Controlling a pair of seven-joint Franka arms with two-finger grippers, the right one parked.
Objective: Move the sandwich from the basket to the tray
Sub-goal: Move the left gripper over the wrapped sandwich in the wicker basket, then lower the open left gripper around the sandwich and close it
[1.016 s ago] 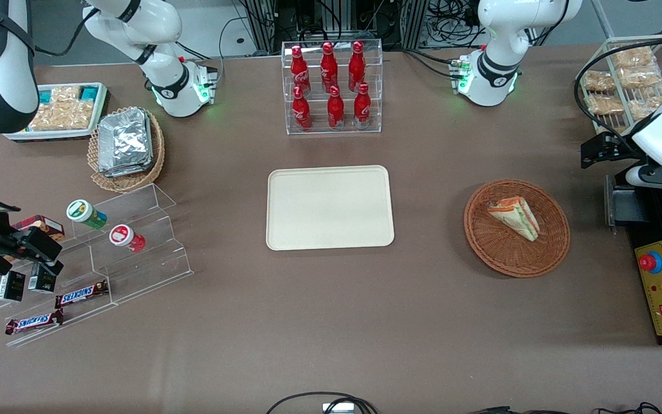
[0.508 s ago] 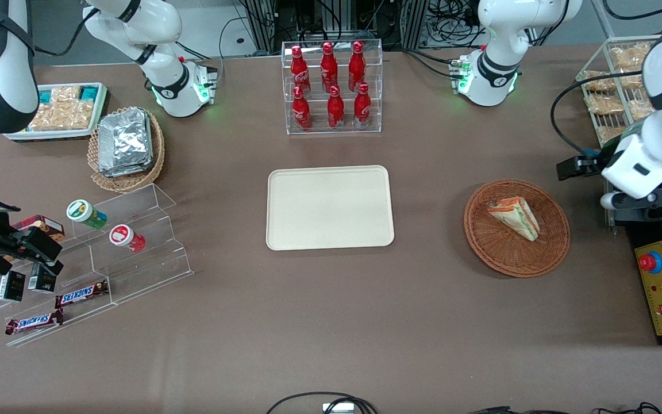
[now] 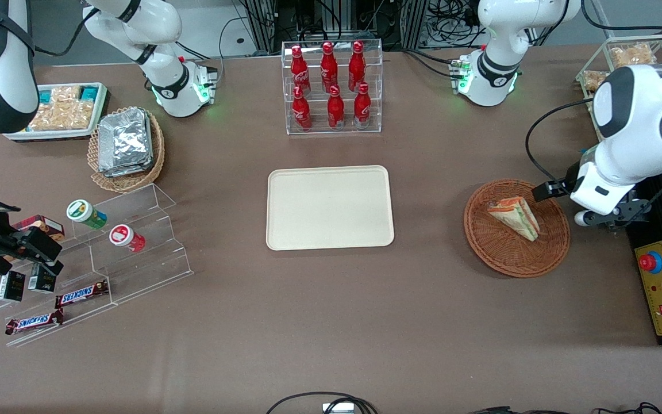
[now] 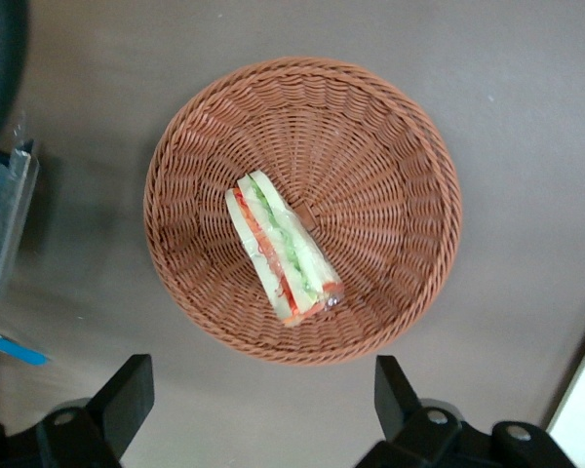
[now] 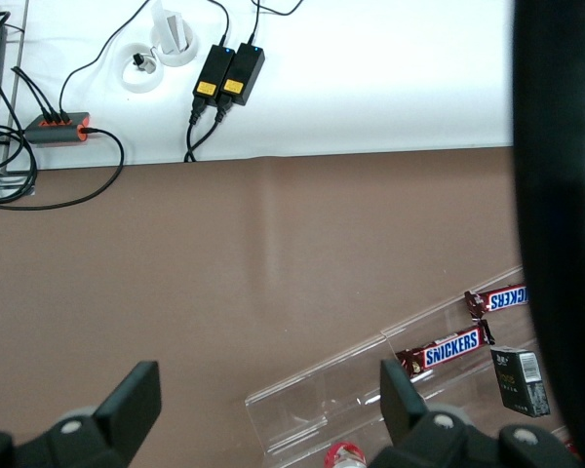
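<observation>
While the sandwich [image 3: 514,217] lies in the basket [image 3: 495,253], at three o'clock from the empty tray [image 3: 330,207], the claw [image 4: 258,405] hovers above the basket rim, fingers spread wide, holding nothing. Next comes a descent astride the wedge. Only the wrist view shows that spread.

The sandwich [image 3: 514,217] lies in the basket [image 3: 500,256] on the tabletop [image 3: 331,322], toward the working arm's end. The tray [image 3: 330,207] sits at the middle of the tabletop, well apart from the basket, with the bottle rack [image 3: 332,86] farther from the front camera. The hand [image 4: 263,409] hangs above the basket's edge, apart from the sandwich, its fingers [image 4: 127,395] spread wide.
</observation>
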